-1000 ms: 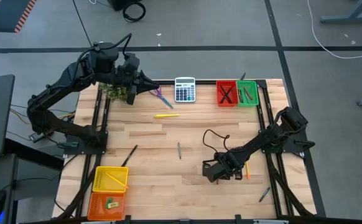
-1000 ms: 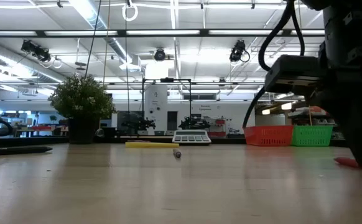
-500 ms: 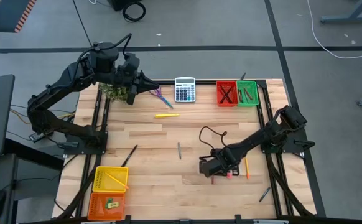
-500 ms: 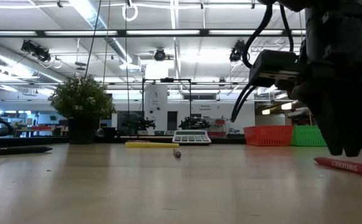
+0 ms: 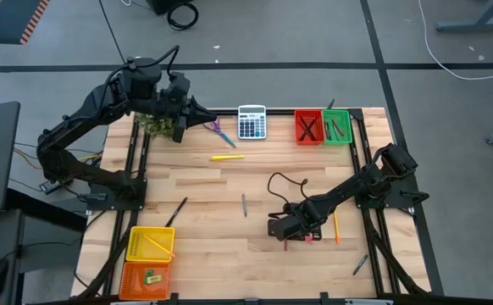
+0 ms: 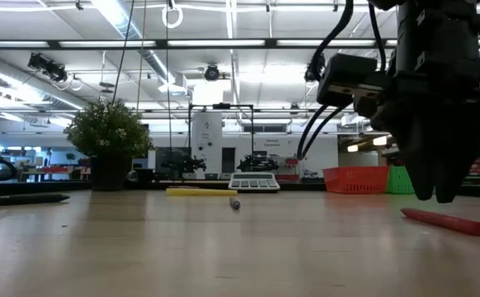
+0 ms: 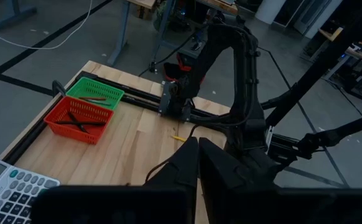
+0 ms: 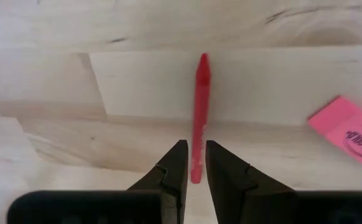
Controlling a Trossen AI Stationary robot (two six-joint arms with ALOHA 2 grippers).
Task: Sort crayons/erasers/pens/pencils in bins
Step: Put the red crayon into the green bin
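Right gripper point(image 8: 192, 171) over red crayon point(image 8: 199, 115), fingers slightly apart astride its near end, no clear grip.
Right wrist view alone shows the crayon's tip pointing away from the fingers, one pink eraser point(image 8: 349, 134) beside it; low view shows it flat on the table point(image 6: 182, 247). High view: four bins, yellow point(image 5: 150, 243), orange point(image 5: 145, 277), red point(image 5: 307, 127), green point(image 5: 336, 127). Left gripper point(image 7: 197, 155) closed, empty, over the far left corner.

crayon point(image 8: 201, 112) beside eraser point(image 8: 349, 134) — on table point(image 5: 229, 195)
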